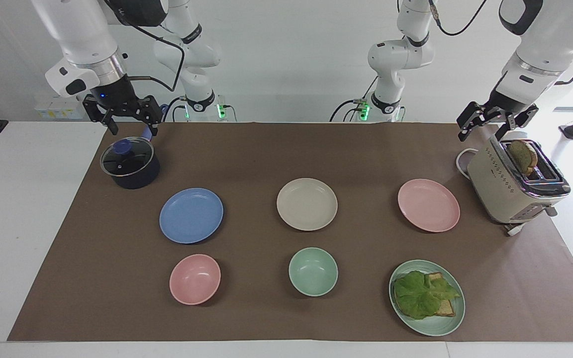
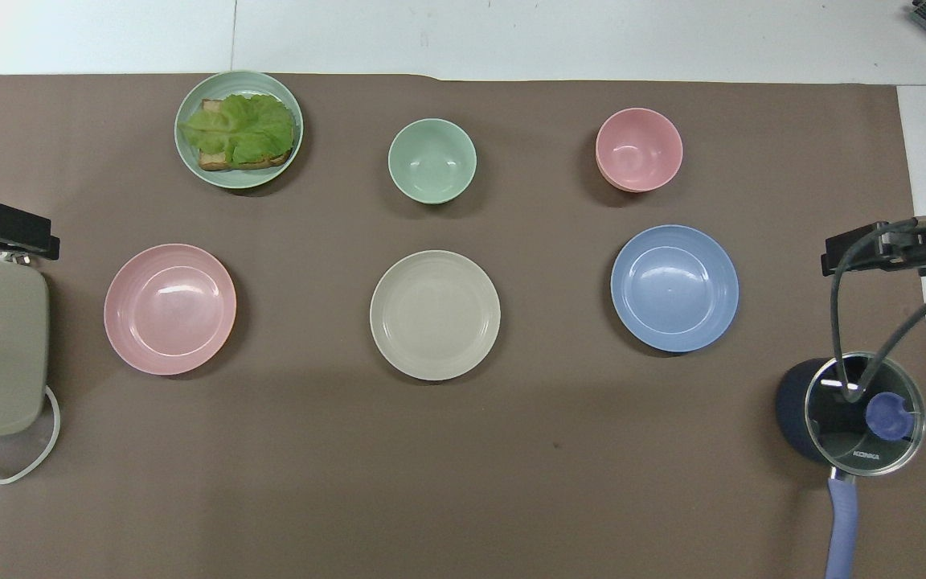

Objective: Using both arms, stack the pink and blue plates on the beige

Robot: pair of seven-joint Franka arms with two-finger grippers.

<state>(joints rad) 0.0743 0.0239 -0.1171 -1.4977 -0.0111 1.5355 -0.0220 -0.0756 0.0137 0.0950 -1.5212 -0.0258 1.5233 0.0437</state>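
My right gripper (image 1: pixel 130 130) hangs released over the pot (image 1: pixel 130 162), my left gripper (image 1: pixel 483 132) released above the toaster (image 1: pixel 510 191). Farther out, beige plate (image 1: pixel 307 204) lies between blue plate (image 1: pixel 191 215) and pink plate (image 1: pixel 429 205), well apart. They look light, stiff, slick; I'd pinch rims.

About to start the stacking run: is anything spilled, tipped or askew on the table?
Nothing stands out: the pink plate, beige plate and blue plate lie flat, apart and empty.
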